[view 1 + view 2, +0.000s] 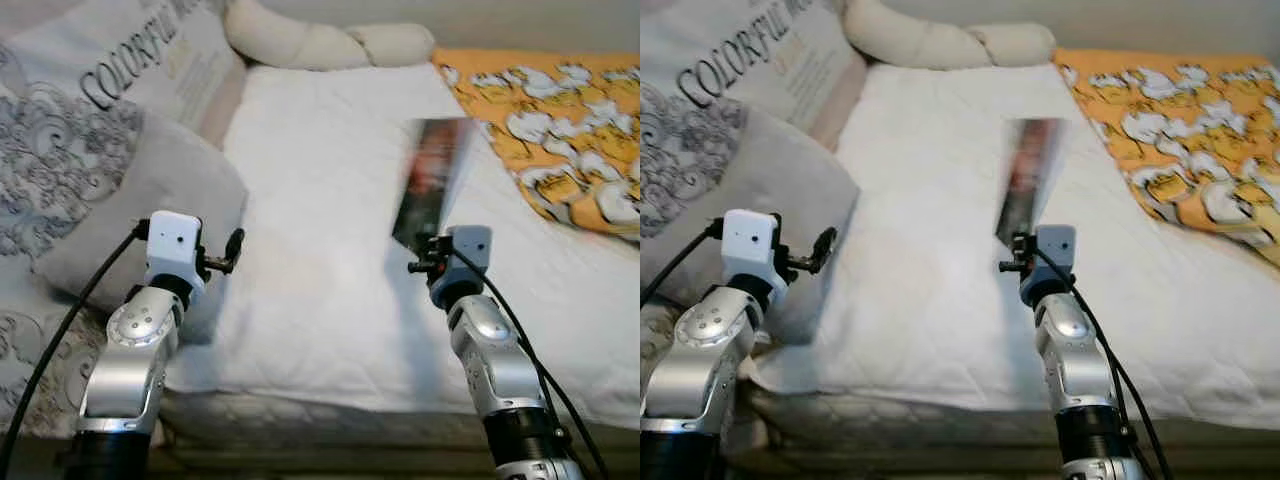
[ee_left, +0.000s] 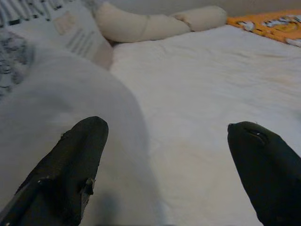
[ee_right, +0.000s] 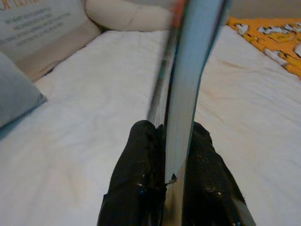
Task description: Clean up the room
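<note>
The robot faces a bed covered by a white quilted pad point(image 1: 320, 200). The right gripper point(image 3: 174, 181) is raised above the pad's near half, and its 2 black fingers point(image 3: 138, 174) are clamped on the lower edge of a book point(image 1: 432, 180). The book stands nearly upright, clear of the bedding, and its cover is blurred in both eye views. In the right wrist view the page block sits between the 2 pads, with the cover toward the left of that picture.

The left gripper point(image 2: 174, 160) hovers near the left edge of the pad with its fingers spread wide and nothing between them. It sits just beside a plain grey pillow point(image 1: 150, 190), which lies at the pad's left side. Behind that pillow leans a larger cushion point(image 1: 150, 60) printed with the word "COLORFUL". A long cream knotted bolster point(image 1: 320, 42) lies across the head of the bed. An orange blanket point(image 1: 560, 130) with white duck shapes covers the right side, touching the pad's right edge.
</note>
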You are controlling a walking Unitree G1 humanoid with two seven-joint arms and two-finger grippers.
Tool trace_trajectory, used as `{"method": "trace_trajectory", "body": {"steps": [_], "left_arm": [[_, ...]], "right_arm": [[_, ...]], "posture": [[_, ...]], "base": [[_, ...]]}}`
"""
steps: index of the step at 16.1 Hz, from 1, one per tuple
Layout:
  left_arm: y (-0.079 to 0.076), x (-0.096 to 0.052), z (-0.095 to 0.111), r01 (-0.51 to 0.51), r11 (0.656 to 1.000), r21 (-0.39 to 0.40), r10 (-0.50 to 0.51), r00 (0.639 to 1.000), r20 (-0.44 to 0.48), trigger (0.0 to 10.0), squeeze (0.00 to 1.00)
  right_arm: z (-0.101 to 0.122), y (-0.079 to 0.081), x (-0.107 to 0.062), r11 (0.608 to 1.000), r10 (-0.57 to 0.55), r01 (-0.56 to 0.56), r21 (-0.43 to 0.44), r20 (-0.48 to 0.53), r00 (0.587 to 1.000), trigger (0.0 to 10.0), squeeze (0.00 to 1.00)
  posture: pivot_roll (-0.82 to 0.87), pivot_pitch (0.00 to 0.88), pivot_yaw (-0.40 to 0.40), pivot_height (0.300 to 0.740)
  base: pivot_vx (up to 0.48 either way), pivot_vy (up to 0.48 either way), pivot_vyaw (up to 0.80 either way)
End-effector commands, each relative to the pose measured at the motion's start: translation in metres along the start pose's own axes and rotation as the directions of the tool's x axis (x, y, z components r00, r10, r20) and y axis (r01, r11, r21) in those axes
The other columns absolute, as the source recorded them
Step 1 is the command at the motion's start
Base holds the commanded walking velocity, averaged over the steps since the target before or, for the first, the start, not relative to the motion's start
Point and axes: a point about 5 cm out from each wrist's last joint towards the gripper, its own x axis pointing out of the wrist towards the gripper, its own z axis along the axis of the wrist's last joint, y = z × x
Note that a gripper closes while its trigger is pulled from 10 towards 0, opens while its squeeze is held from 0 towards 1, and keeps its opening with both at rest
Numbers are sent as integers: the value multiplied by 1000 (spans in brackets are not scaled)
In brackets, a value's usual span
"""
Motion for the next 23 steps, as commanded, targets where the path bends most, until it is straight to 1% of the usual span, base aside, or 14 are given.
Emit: {"method": "trace_trajectory", "body": {"steps": [1,5,8,10,12,14,16,17,18,19,20,21,22,23], "left_arm": [[6,-2,2,-13,1000,12,13,1000,5,10000,0],[6,-5,1,-2,1000,24,3,1000,-10,10000,0],[1,-11,-2,52,997,51,-50,998,-47,10000,0],[-1,-14,-3,73,996,52,-70,996,-57,10000,0],[-3,-17,-3,126,989,76,-120,990,-77,10000,0],[-3,-21,-3,208,972,110,-196,974,-112,10000,0],[1,-28,-7,345,924,162,-310,928,-209,10000,0],[4,-33,-10,401,901,165,-351,898,-264,10000,0],[5,-35,-11,425,890,163,-369,884,-287,10000,0],[8,-40,-13,474,868,152,-407,851,-332,10000,0],[10,-44,-14,495,857,146,-420,834,-358,10000,0],[11,-45,-14,506,851,142,-428,824,-370,10000,0],[13,-50,-15,527,839,137,-441,806,-395,10000,0],[14,-56,-15,563,818,119,-468,771,-433,10000,0]], "right_arm": [[9,13,3,999,50,-50,-4,47,998,10000,0],[11,11,1,998,56,-55,-15,51,997,10000,0],[17,15,1,995,96,-97,8,64,993,10000,0],[19,17,7,990,134,-136,29,55,989,10000,0],[20,21,17,980,186,-186,67,8,983,10000,0],[16,28,32,966,244,-231,114,-119,962,10000,0],[16,46,49,904,394,-338,261,-209,895,10000,0],[15,52,54,876,450,-369,311,-248,858,10000,0],[14,55,56,859,479,-386,337,-262,838,10000,0],[10,62,58,826,528,-396,402,-304,793,10000,0],[7,67,57,796,561,-397,457,-310,768,10000,0],[6,69,57,784,570,-390,482,-313,760,10000,0],[4,74,57,747,601,-384,542,-305,738,10000,0],[-2,80,55,724,614,-353,593,-320,722,10000,0]], "posture": [[28,0,11,740],[41,0,7,740],[43,0,14,740],[49,0,11,740],[58,0,5,740],[73,0,-3,740],[91,0,-6,740],[99,0,-5,740],[103,0,-6,740],[114,0,-8,740],[122,0,-8,740],[126,0,-10,740],[146,0,-15,740],[163,0,-17,740]], "base": [[375,0,0],[360,0,0],[0,0,0],[0,0,0],[0,0,0],[0,0,0],[0,0,0],[0,0,0],[0,0,0],[0,0,0],[0,0,0],[0,0,0],[0,0,0],[0,0,0]]}}
